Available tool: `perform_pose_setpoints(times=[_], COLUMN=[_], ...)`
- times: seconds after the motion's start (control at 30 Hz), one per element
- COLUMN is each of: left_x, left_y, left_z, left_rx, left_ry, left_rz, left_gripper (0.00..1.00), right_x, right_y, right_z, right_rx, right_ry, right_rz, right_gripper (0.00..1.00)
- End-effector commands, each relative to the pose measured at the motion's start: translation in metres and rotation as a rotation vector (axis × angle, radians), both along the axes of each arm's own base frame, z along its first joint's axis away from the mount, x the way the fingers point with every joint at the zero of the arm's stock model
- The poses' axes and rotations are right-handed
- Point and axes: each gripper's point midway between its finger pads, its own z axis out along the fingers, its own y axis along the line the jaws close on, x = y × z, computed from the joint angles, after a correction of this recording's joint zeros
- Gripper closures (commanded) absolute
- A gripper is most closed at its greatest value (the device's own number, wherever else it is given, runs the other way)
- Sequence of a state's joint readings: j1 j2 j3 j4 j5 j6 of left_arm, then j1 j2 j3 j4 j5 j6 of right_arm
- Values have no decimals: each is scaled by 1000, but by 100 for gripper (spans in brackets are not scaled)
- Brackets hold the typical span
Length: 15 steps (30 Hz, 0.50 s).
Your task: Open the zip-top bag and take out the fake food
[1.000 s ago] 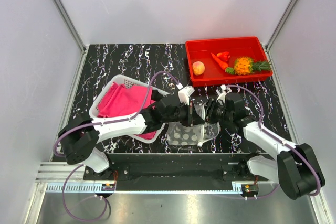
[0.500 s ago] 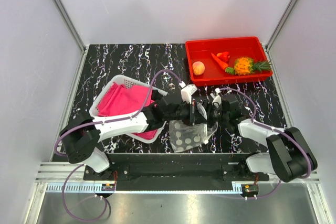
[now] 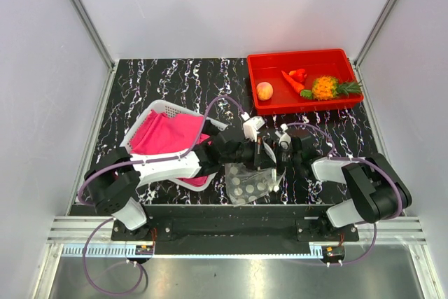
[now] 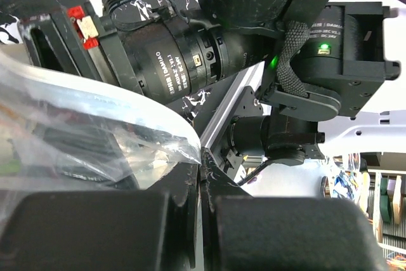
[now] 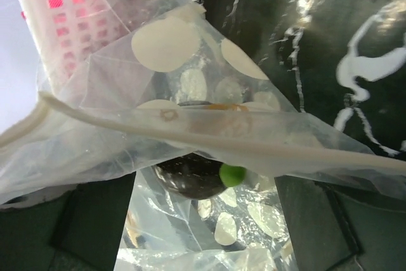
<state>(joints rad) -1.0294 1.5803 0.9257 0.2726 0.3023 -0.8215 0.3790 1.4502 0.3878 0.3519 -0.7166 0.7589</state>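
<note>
The zip-top bag (image 3: 249, 183) is clear with pale dots and lies near the front edge between the two grippers. My left gripper (image 3: 263, 153) is shut on the bag's rim (image 4: 190, 152) and holds it up. My right gripper (image 3: 280, 150) stands open at the bag's mouth, its fingers (image 5: 95, 220) wide apart. The white zip strip (image 5: 209, 134) crosses just ahead of them. Inside the bag (image 5: 190, 49) lies a dark round piece with a green tip (image 5: 198, 176). Other fake food sits in the red tray (image 3: 280, 104): a peach fruit (image 3: 264, 91), a red piece (image 3: 299, 73), a carrot (image 3: 290, 82) and a pineapple (image 3: 326, 87).
A white mesh basket (image 3: 157, 111) with pink cloth (image 3: 164, 134) stands left of the bag, its wall (image 5: 95, 4) close behind the bag. The right arm's wrist (image 4: 190, 55) sits close in front of my left gripper. Grey walls enclose the black marbled table (image 3: 168, 82).
The right gripper has opened wide and moved left to the bag's mouth. The left gripper has stayed shut on the rim, and the bag has shifted slightly toward the front edge.
</note>
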Motion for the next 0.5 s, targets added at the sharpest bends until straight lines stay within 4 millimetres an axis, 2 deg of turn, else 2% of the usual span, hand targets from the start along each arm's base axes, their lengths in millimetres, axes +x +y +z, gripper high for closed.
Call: perform_pose_setpoints(times=[0.0, 0.1, 0.17, 0.3, 0.47], left_x=[-4, -4, -4, -5, -6], left_y=[-8, -6, -5, -5, -3], left_z=[15, 12, 12, 9, 4], left_rx=[-64, -50, -51, -52, -54], left_ry=[-32, -33, -35, -29, -19], left_rz=[-33, -31, -30, -31, -28], left_gripper=[100, 100, 100, 100, 100], right_x=[-15, -24, -26, -27, -28], right_y=[11, 16, 17, 12, 15], right_z=[4, 14, 13, -3, -18], right_rx=[59, 93, 72, -10, -44], right_ry=[-27, -25, -20, -2, 5], right_rz=[83, 110, 110, 99, 113], right_gripper=[1, 0, 0, 0, 0])
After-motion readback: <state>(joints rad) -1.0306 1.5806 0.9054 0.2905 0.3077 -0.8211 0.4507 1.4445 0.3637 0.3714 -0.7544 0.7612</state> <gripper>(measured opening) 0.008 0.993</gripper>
